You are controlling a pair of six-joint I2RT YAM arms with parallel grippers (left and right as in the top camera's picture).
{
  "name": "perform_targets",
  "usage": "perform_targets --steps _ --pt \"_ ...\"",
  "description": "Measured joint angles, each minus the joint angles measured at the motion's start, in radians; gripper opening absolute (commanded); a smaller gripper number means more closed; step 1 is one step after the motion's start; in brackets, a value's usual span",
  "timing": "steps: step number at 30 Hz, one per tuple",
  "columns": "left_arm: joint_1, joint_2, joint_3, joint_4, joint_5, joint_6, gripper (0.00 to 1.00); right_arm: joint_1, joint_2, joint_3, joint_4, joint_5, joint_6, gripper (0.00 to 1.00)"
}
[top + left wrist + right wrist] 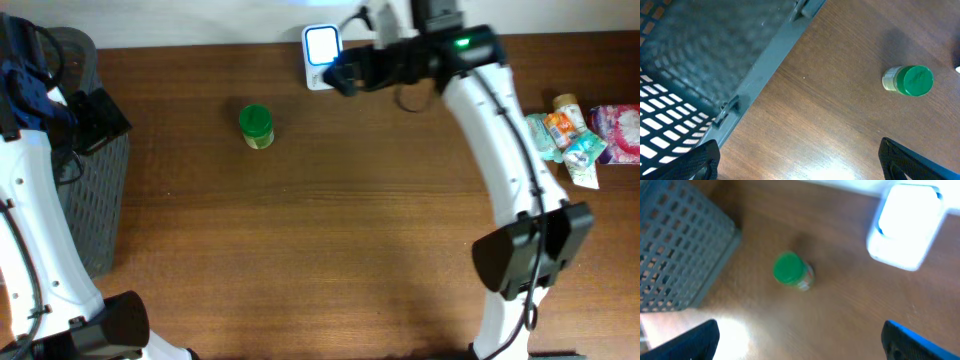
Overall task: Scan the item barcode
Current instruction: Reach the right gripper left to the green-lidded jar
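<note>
The jaws of the right gripper (800, 342) are seen spread wide, with only bare wood between the two dark fingers (695, 340) and nothing held. The jaws of the left gripper (800, 165) are likewise wide apart and empty. Beneath the right gripper, in its wrist view, the green-lidded jar (791, 271) is found on the wooden table (350, 230), apart from both grippers and touched by neither. From overhead the jar is placed on the far left-centre part of the table, between the grey mesh basket (95, 200) at the left edge and the white barcode scanner (322, 45) at the far edge, nearer the scanner. The right gripper is held just beside the scanner, whose face is lit bright. The left gripper is held over the right rim of the basket. A cluster of packaged goods (585, 130) is seen at the table's right edge, well apart from the jar.
</note>
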Motion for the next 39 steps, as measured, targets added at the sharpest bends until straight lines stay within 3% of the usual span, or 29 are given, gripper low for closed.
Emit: perform_targets --steps 5,10,14,20,28,32,39 --pt "0.0 0.0 0.0 0.001 0.0 0.0 0.99 0.208 0.013 0.0 0.088 0.298 0.0 0.99" --pt "0.0 0.0 0.0 0.001 0.0 0.0 0.99 0.287 0.045 -0.001 0.17 0.439 -0.039 0.99" --pt "0.0 0.0 0.0 0.001 0.0 0.0 0.99 0.315 0.165 -0.002 0.148 0.462 -0.154 0.99" --pt "0.0 0.0 0.0 0.001 0.0 0.0 0.99 0.321 0.239 -0.012 0.218 0.468 -0.167 0.99" --pt "0.0 0.0 0.0 0.001 0.0 0.0 0.99 0.321 0.292 -0.013 0.347 0.376 -0.426 0.99" --pt "0.0 0.0 0.0 0.001 0.0 0.0 0.99 0.321 0.405 -0.013 0.44 0.375 -0.463 0.99" --pt "0.0 0.0 0.0 0.001 0.0 0.0 0.99 0.321 0.43 -0.013 0.545 0.375 -0.464 0.99"
